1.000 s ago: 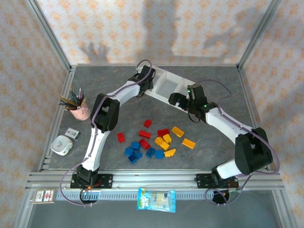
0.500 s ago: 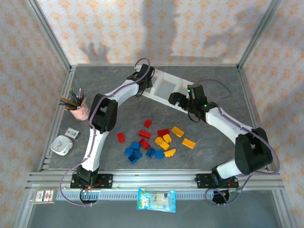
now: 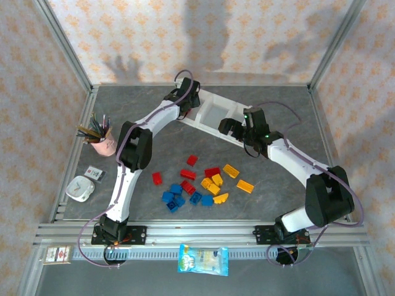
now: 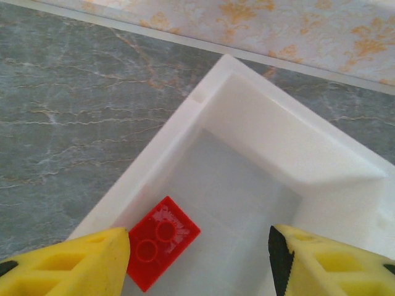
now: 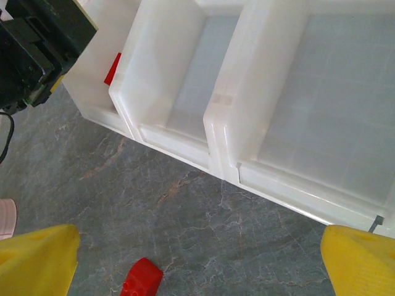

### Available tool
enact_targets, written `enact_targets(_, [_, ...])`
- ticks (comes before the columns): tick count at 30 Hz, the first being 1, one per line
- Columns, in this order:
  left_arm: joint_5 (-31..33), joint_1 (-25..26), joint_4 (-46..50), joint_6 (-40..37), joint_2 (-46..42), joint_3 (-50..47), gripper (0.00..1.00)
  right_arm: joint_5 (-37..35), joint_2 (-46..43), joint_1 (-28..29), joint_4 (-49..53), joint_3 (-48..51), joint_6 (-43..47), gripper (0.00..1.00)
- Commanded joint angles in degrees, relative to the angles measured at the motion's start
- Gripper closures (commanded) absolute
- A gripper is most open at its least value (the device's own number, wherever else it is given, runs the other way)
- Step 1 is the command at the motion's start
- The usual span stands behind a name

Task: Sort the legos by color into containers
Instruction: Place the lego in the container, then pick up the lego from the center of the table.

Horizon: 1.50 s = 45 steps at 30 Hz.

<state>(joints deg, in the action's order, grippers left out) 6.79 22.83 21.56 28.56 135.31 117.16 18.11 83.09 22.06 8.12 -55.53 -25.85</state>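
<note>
Three white compartments joined in a row form the tray [image 3: 215, 113], which lies slanted in the upper middle of the top view. The left gripper [image 4: 199, 254] hangs over the end compartment at the upper left of the tray. Its yellow fingers [image 4: 74, 262] stand clearly apart and nothing is between them. One red brick [image 4: 162, 242] lies flat on the floor of this compartment, just beside the finger at the lower left of the wrist picture; I cannot tell if it touches that finger.

The right gripper [image 5: 200, 239] is spread wide and holds nothing. It hovers above the grey table [image 5: 185, 185], just in front of the near wall of the tray. A second red brick [image 5: 141, 279] lies on the table at the bottom edge of the right wrist picture, between the two fingers.

Many loose bricks [image 3: 208, 184] in red, blue and yellow-orange lie scattered in the lower centre of the top view, well apart from the tray. A pink cup [image 3: 106, 145] with pens stands at the left side.
</note>
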Motion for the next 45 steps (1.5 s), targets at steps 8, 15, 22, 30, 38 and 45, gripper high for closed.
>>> enact_targets(8, [-8.1,2.9,-3.1,-3.0,-21.7,-24.9,0.35,0.3,-1.0,3.8,4.6,-2.8,4.0,0.00])
enact_targets(15, [-6.2,8.8,2.2,-6.5,-34.4,-43.4,0.28,2.7,-3.1,7.0,9.3,0.5,6.2,0.00])
enact_targets(22, [-6.6,13.5,3.2,-6.9,-34.6,-50.3,0.28,2.5,-6.6,6.9,10.9,6.2,6.4,0.00])
enact_targets(30, [-10.5,13.7,0.8,-8.6,-29.6,-51.1,0.33,2.4,-8.5,6.0,9.8,9.7,4.9,0.00])
enact_targets(38, [-11.6,14.1,-0.5,-9.2,-26.9,-51.2,0.42,1.2,-7.6,5.5,9.8,9.8,5.2,0.00])
enact_targets(45, [-11.4,14.3,-0.5,-8.9,-26.5,-51.9,0.48,1.2,-7.2,5.3,9.6,9.6,5.5,0.00])
